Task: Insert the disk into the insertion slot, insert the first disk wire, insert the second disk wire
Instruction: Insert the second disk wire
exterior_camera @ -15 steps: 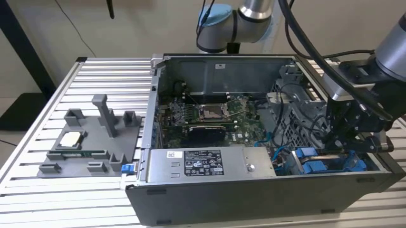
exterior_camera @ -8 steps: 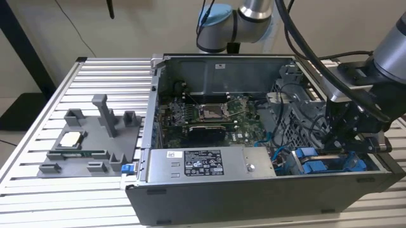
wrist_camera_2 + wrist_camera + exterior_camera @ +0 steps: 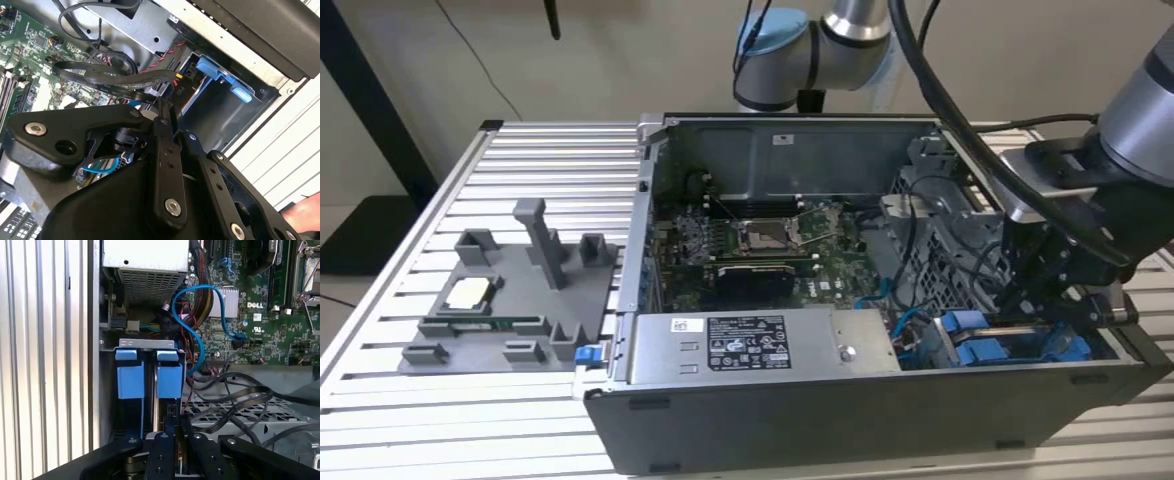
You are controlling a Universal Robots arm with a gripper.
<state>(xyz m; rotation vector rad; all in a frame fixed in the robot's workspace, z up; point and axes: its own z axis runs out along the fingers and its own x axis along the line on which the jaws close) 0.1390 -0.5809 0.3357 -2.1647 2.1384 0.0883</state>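
My pincer hangs low over the drive cage, in the corner of the open case at the exterior view's right, just past the end of the power supply. In the first wrist view my pincer points straight down at 2 blue fronts sitting side by side in the cage. The slot is the dark narrow gap running between and below them. Which of the 2 fronts belongs to the disk's caddy I cannot tell, and no silver body is plain to me. My pincer is nearly closed, but whether it is clamped on something I cannot tell either. I judge the work to be at the cage itself, seating or cabling. To do it well I should keep square to the slot's long axis, since the bay looks barely wider than what goes in it, and any tilt would bind on the sheet metal. The loose black cables lie just beside the cage and the blue cable loops close above it. I must keep clear of both so nothing is snagged or pinched, and push slowly and straight.
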